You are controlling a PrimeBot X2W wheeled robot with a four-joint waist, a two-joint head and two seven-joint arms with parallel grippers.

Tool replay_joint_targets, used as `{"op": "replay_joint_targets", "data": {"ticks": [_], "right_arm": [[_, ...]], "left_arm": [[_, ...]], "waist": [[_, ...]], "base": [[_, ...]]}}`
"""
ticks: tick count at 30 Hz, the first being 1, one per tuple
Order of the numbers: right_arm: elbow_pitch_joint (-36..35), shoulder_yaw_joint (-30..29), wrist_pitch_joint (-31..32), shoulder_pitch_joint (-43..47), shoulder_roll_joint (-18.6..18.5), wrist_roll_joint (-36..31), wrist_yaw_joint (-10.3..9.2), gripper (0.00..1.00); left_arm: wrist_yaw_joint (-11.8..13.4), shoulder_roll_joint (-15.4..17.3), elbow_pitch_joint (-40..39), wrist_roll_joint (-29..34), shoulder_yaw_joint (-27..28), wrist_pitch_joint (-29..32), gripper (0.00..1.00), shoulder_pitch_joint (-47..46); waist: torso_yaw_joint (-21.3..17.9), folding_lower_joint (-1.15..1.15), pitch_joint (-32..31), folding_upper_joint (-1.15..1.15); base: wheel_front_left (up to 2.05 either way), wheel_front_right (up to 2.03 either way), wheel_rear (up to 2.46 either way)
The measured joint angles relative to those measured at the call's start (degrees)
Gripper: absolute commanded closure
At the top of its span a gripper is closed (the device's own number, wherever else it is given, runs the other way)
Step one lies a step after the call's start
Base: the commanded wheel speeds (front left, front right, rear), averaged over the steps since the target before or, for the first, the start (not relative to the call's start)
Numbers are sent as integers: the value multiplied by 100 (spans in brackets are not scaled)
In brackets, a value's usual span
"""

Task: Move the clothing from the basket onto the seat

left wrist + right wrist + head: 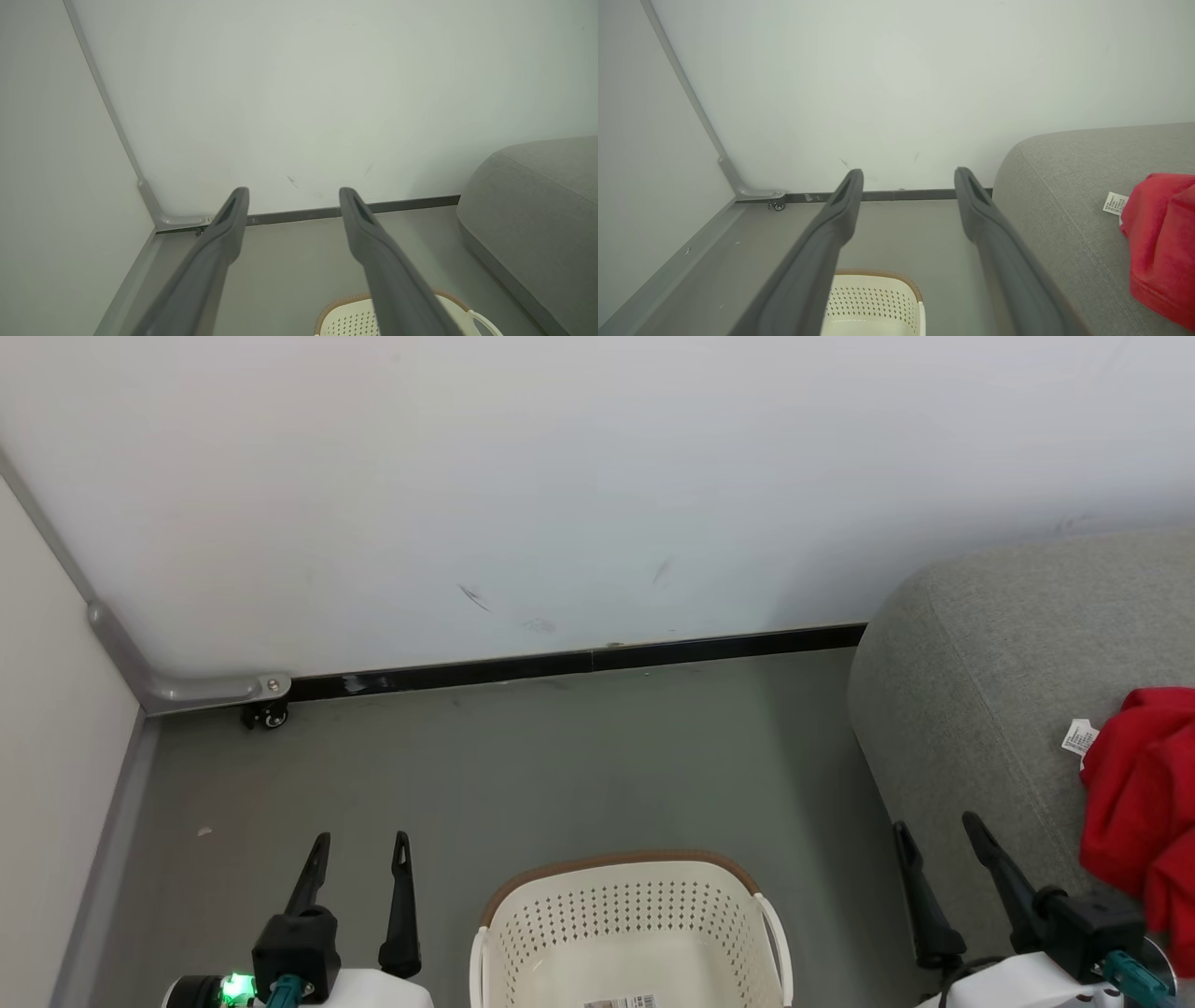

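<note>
Both grippers are spread and hold nothing. The left gripper (362,840) is at the lower left of the head view. Its two dark fingers stand apart and point toward the white wall (560,476), above the grey floor (560,756) and just to the left of the basket (616,866). The right gripper (934,823) is at the lower right, also with its fingers apart, between the basket and the rounded side of the seat (971,672). In each wrist view, the gap between the fingers has floor and wall behind it.

The basket stands on the floor at the bottom middle, between the two grippers. It is cream-white plastic with many small holes and a brown band on the rim. The part of its inside that I can see is bare plastic with a paper label (621,1001) on the bottom.

The clothing (1139,784) lies on the grey seat at the right edge, as a crumpled red heap partly cut off by the edge of the picture. A small white sewn label (1079,737) sticks out at its left side and rests on the seat fabric. The fingers of the right gripper are apart from the clothing.

A black skirting strip (579,663) runs along the foot of the wall, and a small caster wheel (266,716) sits in the left corner.
</note>
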Motion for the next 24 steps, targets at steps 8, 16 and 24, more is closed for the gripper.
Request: {"op": "replay_joint_targets", "data": {"ticks": [8, 16, 24], "right_arm": [[-88, -14, 8, 26, 3, 27, 0, 0], [-159, -21, 49, 26, 4, 55, 0, 0], [29, -10, 51, 112, 34, 101, -5, 100]], "left_arm": [[3, -5, 25, 25, 3, 0, 0, 0], [16, -25, 25, 25, 12, 0, 0, -1], [3, -70, 253, 25, -18, 5, 100, 58]], "waist": [[-3, 0, 24, 0], [2, 0, 40, 0], [3, 0, 50, 0]], "base": [[0, 0, 0], [0, 0, 0], [0, 0, 0]]}}
